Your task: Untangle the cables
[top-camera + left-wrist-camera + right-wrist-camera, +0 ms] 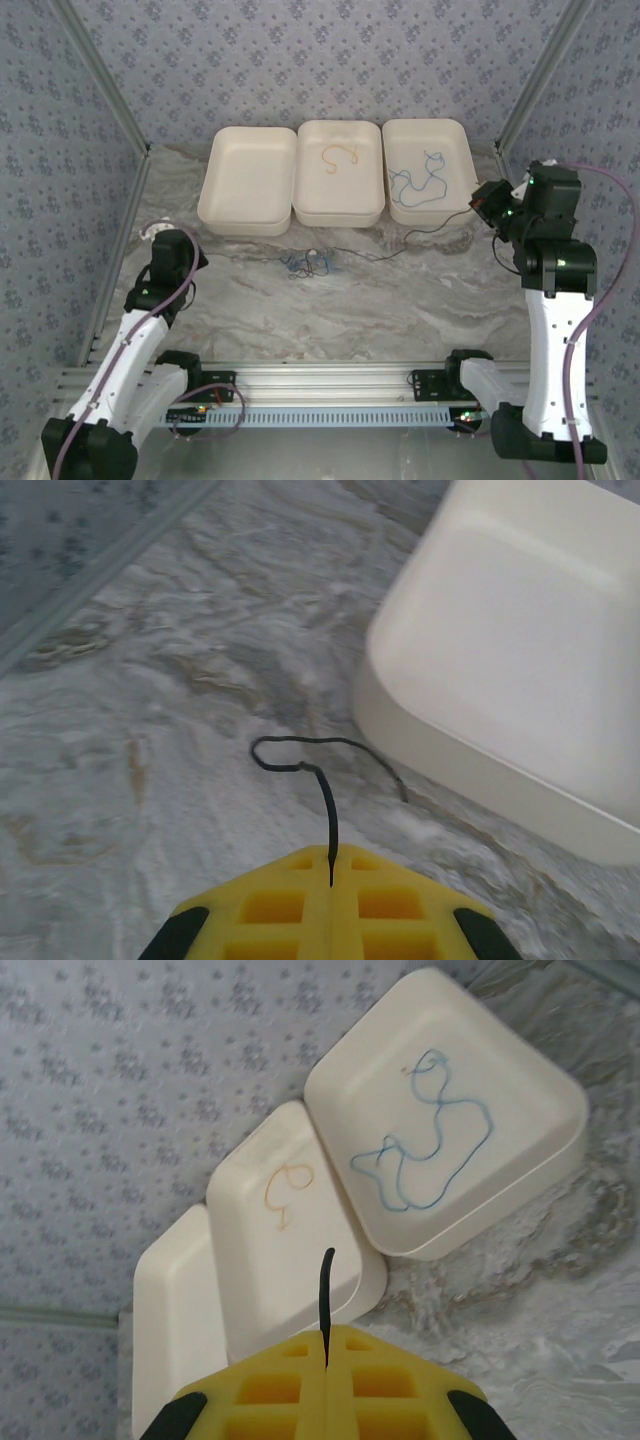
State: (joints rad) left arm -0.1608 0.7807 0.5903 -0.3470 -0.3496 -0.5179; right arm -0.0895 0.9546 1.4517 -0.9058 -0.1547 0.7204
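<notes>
Marble-patterned tabletop (400, 300) takes up most of my overhead feed, boxed in on three sides by grey-blue flowered wallpaper (300, 60), with an aluminium rail (330, 375) along the near edge where both arms are bolted. My left arm (130, 350) reaches up the left side and my right arm (555, 330) stands tall on the right, its head beside the right-hand tray.

Three white trays sit edge to edge at the far side. From above, the left tray (248, 180) is bare, the middle tray (340, 212) holds the orange cable (340, 157), and the right tray (445, 140) holds a loosely looped blue cable (420, 183).

Only the overhead feed gives me the tangle (308, 264), a small knot of blue and black strands on the open table just in front of the middle tray. A black cable (400, 243) runs from it rightward toward the right arm's head.

The wrist feeds give me the grips instead. The right gripper (327, 1355) has its yellow fingers pressed together on that black cable, a stub sticking out above the trays. The left gripper (330, 880) is likewise clamped flat on a black cable end (325, 780), which curls onto the marble just beside the left tray's wall. I cannot tell whether both ends belong to one cable.
</notes>
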